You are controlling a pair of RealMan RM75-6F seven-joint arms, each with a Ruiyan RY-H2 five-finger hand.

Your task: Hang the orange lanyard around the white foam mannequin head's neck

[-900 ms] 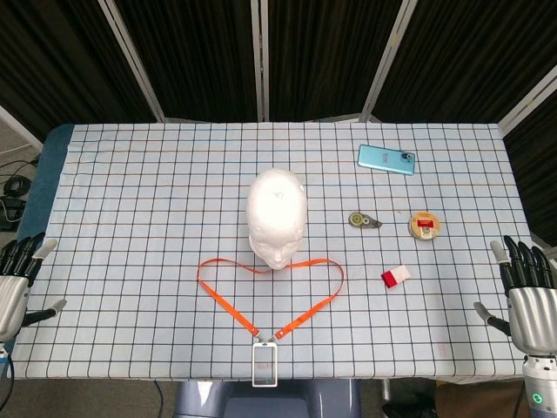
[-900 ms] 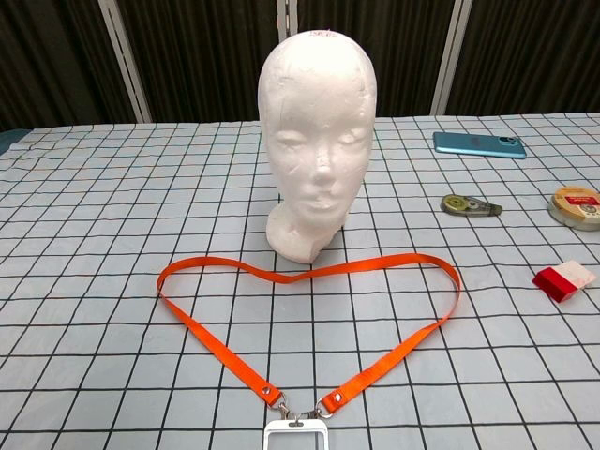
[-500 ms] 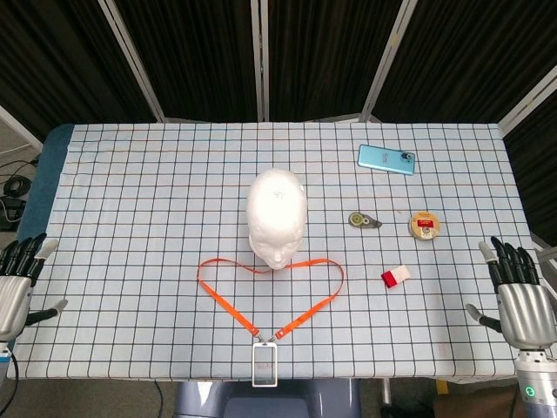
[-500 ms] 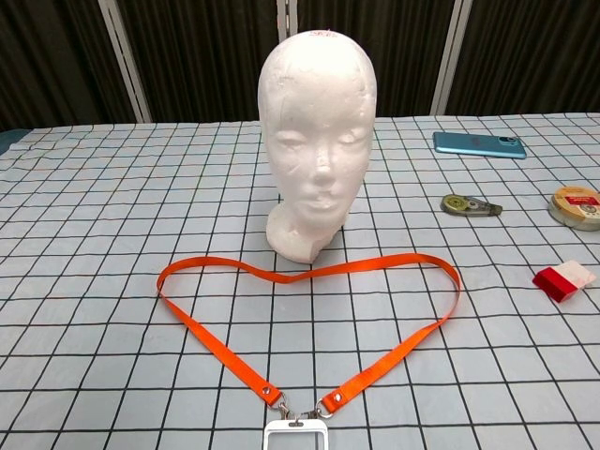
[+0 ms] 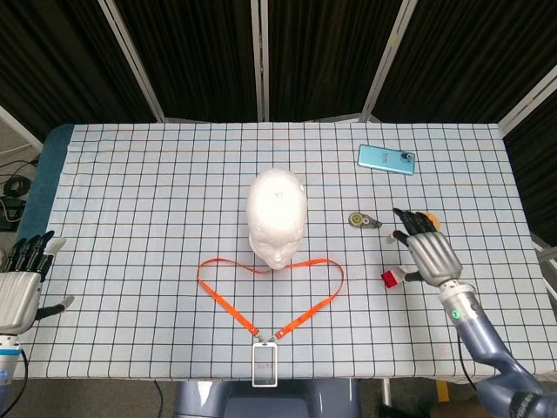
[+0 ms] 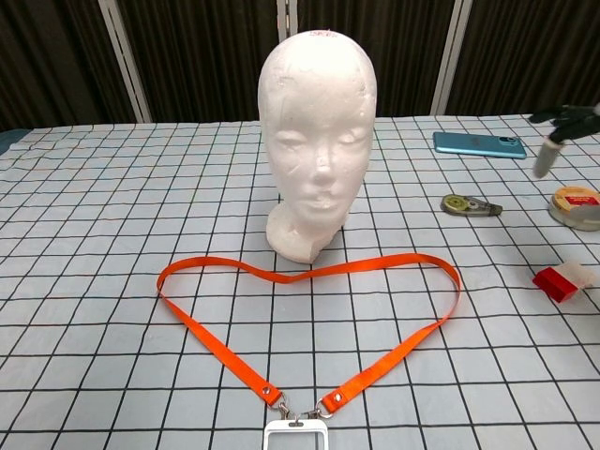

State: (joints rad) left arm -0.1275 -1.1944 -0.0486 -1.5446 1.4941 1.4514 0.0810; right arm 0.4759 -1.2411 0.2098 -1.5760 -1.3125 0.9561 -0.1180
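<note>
From my remote seat I see the white foam head (image 5: pixel 277 216) standing upright mid-table on the checked cloth (image 5: pixel 157 192), with the orange lanyard (image 5: pixel 270 292) lying flat in a loop just in front of its neck, its top edge close to the base and its clear badge holder (image 5: pixel 264 363) at the near table edge. My right hand (image 5: pixel 426 248) hovers over the table with fingers spread and nothing in it, above the small red and white block (image 5: pixel 392 277) and near the round tape roll (image 6: pixel 576 206). My left hand (image 5: pixel 19 287) sits open and empty off the table's left edge.
</note>
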